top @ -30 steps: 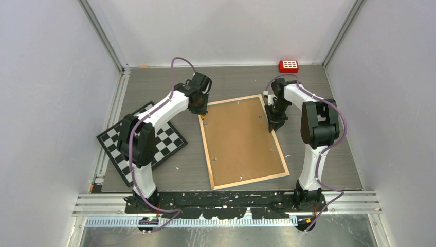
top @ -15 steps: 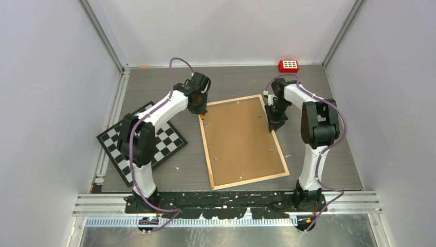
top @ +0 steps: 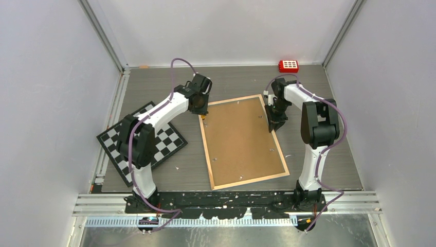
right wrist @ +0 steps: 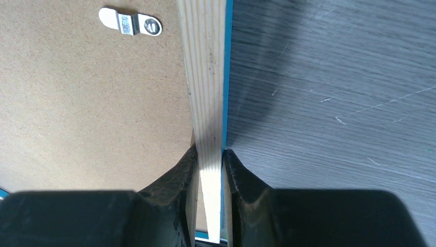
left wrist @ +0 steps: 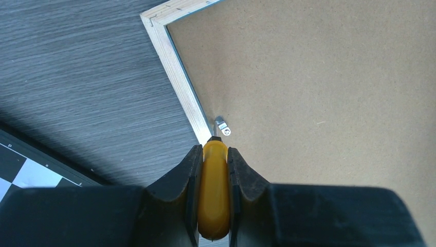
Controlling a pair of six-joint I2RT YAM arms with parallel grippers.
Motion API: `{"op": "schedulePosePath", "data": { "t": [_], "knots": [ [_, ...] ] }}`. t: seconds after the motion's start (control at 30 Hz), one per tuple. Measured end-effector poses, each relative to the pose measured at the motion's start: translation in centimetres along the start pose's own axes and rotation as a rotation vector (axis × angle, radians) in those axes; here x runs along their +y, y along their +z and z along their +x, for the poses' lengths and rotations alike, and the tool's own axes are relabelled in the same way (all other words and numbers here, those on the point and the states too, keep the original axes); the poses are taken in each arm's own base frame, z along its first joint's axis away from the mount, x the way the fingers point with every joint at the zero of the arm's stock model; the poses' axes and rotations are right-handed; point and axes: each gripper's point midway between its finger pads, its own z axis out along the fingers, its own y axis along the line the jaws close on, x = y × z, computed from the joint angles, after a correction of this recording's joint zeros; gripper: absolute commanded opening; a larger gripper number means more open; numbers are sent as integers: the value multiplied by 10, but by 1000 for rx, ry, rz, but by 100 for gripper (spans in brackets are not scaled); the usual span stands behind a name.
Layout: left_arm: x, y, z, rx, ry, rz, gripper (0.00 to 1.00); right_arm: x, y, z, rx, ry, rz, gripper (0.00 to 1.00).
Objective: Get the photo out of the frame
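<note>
The left claw (left wrist: 213,154) is clamping a yellow tool (left wrist: 214,206) beside a clip (left wrist: 222,125); the right claw (right wrist: 210,154) is gripping the wooden rim of the frame (top: 241,141).

- We read the frame (top: 241,141) as brown-backed, with a light wood edge and a blue border.
- At its 9 o'clock, the chequered board (top: 169,144) is black-and-white.
- At 1 o'clock, the block (top: 288,66) is red with white squares.
- We note the tool (left wrist: 213,190) is yellow-orange.
- The table (top: 236,82) is grey wood-grain.

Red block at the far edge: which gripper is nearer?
Right. The right gripper clamps the frame's right edge, on the near side of the red block; the left gripper, holding a yellow tool, sits at the frame's far-left corner.
</note>
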Motion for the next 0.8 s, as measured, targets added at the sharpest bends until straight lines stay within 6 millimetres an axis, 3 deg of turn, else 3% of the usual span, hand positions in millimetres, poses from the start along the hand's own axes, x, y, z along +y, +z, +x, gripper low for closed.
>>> {"op": "schedulePosePath", "data": {
  "t": [0.53,0.8],
  "knots": [
    [-19,0,0,-35,120,113,0,0,0,0,0,0,0,1],
    [-64,-9,21,21,196,318,0,0,0,0,0,0,0,1]
  ]
}}
